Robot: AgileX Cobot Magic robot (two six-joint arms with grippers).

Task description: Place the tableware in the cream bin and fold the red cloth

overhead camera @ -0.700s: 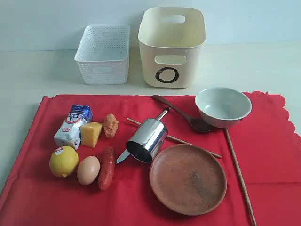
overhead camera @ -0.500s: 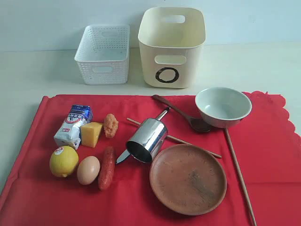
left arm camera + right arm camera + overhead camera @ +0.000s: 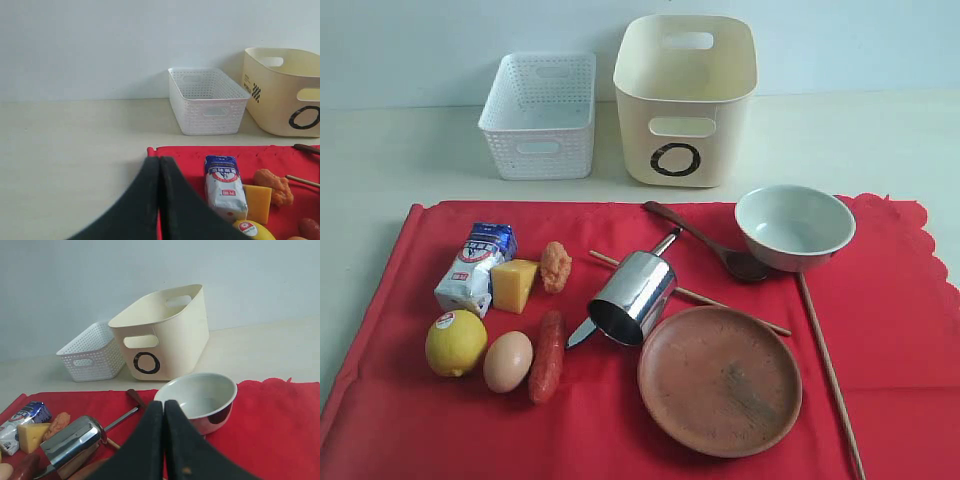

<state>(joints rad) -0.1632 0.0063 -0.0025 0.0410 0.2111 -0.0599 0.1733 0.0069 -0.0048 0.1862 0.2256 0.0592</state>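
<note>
The red cloth (image 3: 620,420) lies flat, scalloped edge at the right. On it are the brown plate (image 3: 720,380), the grey-green bowl (image 3: 794,226), the wooden spoon (image 3: 705,240), the steel cup (image 3: 634,296) on its side, a knife (image 3: 580,333) tip beside it and two chopsticks (image 3: 828,370). The cream bin (image 3: 684,98) stands behind the cloth. Neither gripper appears in the exterior view. My left gripper (image 3: 159,161) is shut and empty near the cloth's corner (image 3: 152,150). My right gripper (image 3: 164,404) is shut and empty, in front of the bowl (image 3: 197,397) and near the cup (image 3: 72,442).
A white perforated basket (image 3: 540,114) stands left of the cream bin. Food lies on the cloth's left half: milk carton (image 3: 475,266), cheese (image 3: 514,284), a fried piece (image 3: 556,266), lemon (image 3: 456,342), egg (image 3: 508,361), sausage (image 3: 548,357). Pale table (image 3: 380,170) surrounds the cloth.
</note>
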